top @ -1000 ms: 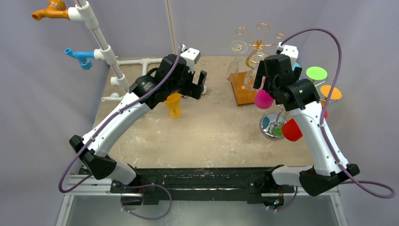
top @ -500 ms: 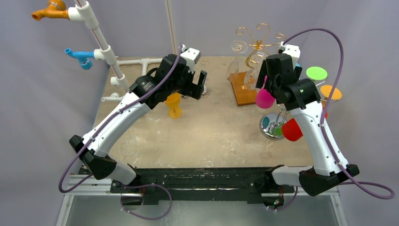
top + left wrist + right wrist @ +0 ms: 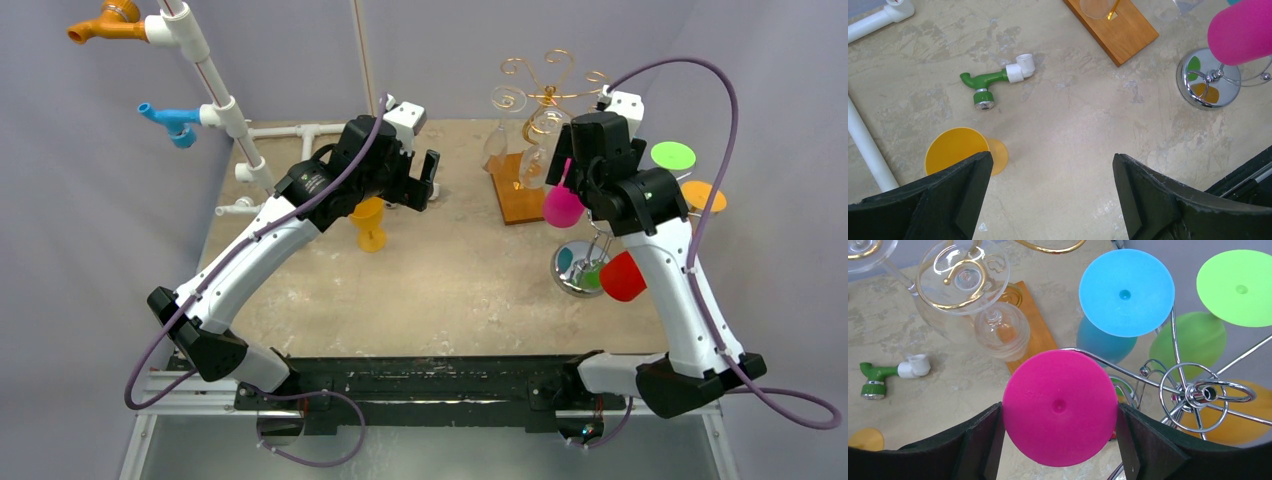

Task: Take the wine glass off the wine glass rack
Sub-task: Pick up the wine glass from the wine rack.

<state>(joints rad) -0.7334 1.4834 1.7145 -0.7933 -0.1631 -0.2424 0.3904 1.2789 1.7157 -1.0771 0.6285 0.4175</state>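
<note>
Pink wine glass (image 3: 1059,400) hung bowl-down near the tabletop's right edge, its foot pinched between the right gripper (image 3: 1057,415) fingers. It seemingly had not cleared the chrome rack (image 3: 1198,392) arm; sliding it free was left to do. Left gripper (image 3: 1053,190) hovered wide open.

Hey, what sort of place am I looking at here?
Probably a robotics lab bench: robot arms bolted to a scuffed table, a PVC pipe rig with plastic taps, and the right gripper gripping a pink wine glass at a chrome rack.
</note>
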